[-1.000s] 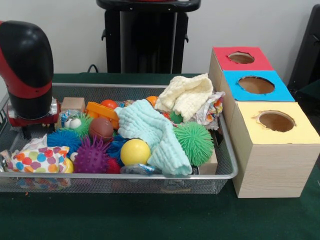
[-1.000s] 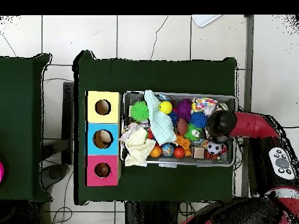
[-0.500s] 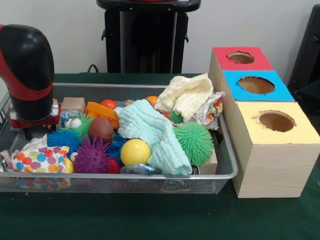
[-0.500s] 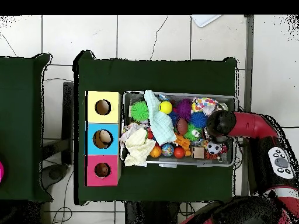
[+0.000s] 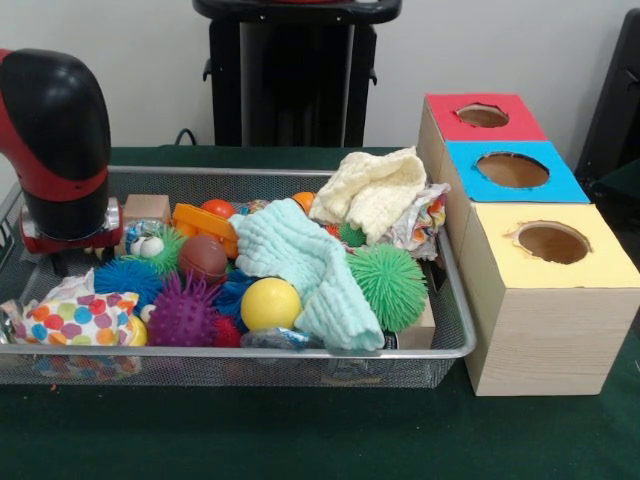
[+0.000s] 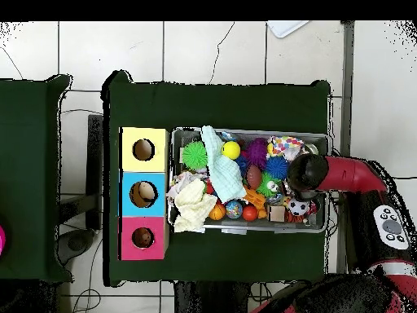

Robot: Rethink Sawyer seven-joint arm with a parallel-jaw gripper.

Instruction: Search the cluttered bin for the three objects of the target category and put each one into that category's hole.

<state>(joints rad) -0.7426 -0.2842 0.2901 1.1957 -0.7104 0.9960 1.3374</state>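
Though low in bin (image 5: 300, 352), gripper (image 5: 62, 262) hidden

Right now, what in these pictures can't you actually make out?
- Gripper: in both views the arm's bulky black and red end covers it, so open or shut is unclear.
- Toys under the mint cloth and the cream cloth: covered in both views.
- Inside of the yellow box: the front view shows only its hole's rim; overhead it is too small.
- Which category is wanted: nothing shows it.
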